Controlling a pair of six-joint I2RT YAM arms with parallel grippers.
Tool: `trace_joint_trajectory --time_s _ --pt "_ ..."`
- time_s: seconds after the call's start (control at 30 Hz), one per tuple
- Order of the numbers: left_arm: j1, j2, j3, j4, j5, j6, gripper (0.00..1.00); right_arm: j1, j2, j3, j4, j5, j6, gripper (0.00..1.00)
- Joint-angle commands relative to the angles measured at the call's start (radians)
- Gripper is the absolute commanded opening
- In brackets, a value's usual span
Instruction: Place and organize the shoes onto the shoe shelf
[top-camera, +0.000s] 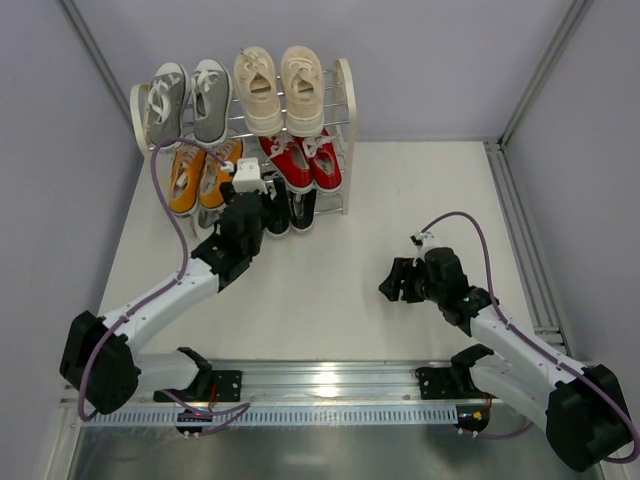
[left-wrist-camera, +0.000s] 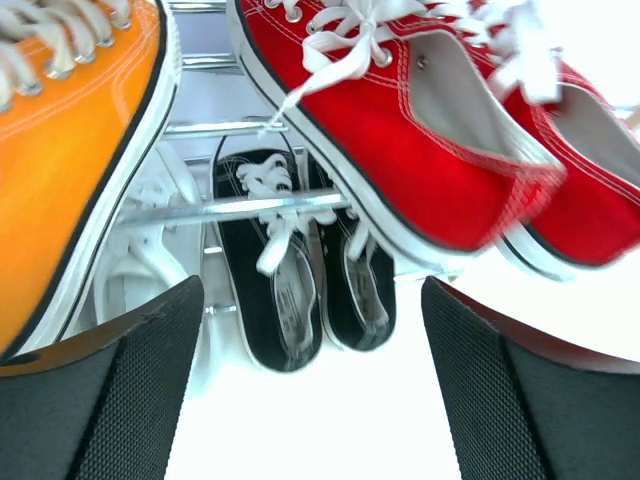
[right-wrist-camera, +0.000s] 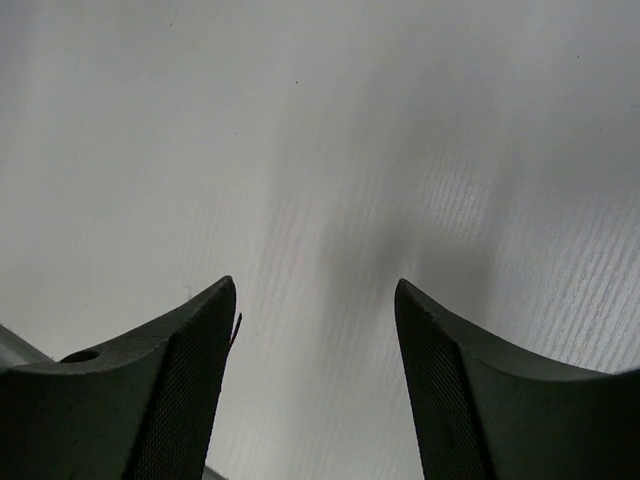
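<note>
Upper left, the left tool (left-wrist-camera: 312, 300) gapes wide, facing the black shoes (left-wrist-camera: 268, 300) low in the shoe shelf (top-camera: 347, 120); lower right, the right tool (right-wrist-camera: 315, 295) hangs wide over the tabletop (right-wrist-camera: 330, 120).

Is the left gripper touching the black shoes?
Apart. In the left wrist view, the open fingers of the left gripper flank the black shoes, with pale gaps showing on both sides.

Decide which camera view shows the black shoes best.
Left wrist: the black shoes fill the centre, laces and insoles plain. The top view shows only their heels under the red shoes. The right wrist shows only table.
</note>
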Motion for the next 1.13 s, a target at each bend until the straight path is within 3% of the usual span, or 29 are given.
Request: trace_joint_trajectory --time_s 0.0,0.2,0.23,0.37,0.47,1.0,1.1 --pt "-0.014 -0.107 -0.066 -0.007 -0.047 -0.047 0.88 0.0 0.023 0.01 0.062 -0.008 0.009 0.67" --pt "-0.07 -0.144 -0.047 -0.212 0.029 -0.126 1.0 -0.002 0.013 0.033 0.06 0.005 0.006 0.83" --pt "-0.076 -0.133 -0.015 -0.258 0.049 -0.147 1.0 0.0 -0.004 0.036 0.06 0.005 0.008 0.97" --pt "-0.1 -0.11 0.131 -0.583 0.043 -0.207 1.0 0.0 -0.027 0.089 0.04 0.012 -0.009 0.97" --pt "-0.111 -0.142 0.189 -0.688 0.026 -0.217 1.0 0.0 -0.024 0.151 -0.022 0.032 -0.023 0.98" --pt "-0.113 -0.428 0.219 -0.799 -0.012 -0.084 1.0 0.0 -0.072 0.269 -0.063 0.16 -0.066 0.98" --pt "-0.113 -0.478 0.194 -0.766 0.009 -0.047 1.0 -0.002 -0.067 0.275 -0.041 0.282 -0.069 0.97"
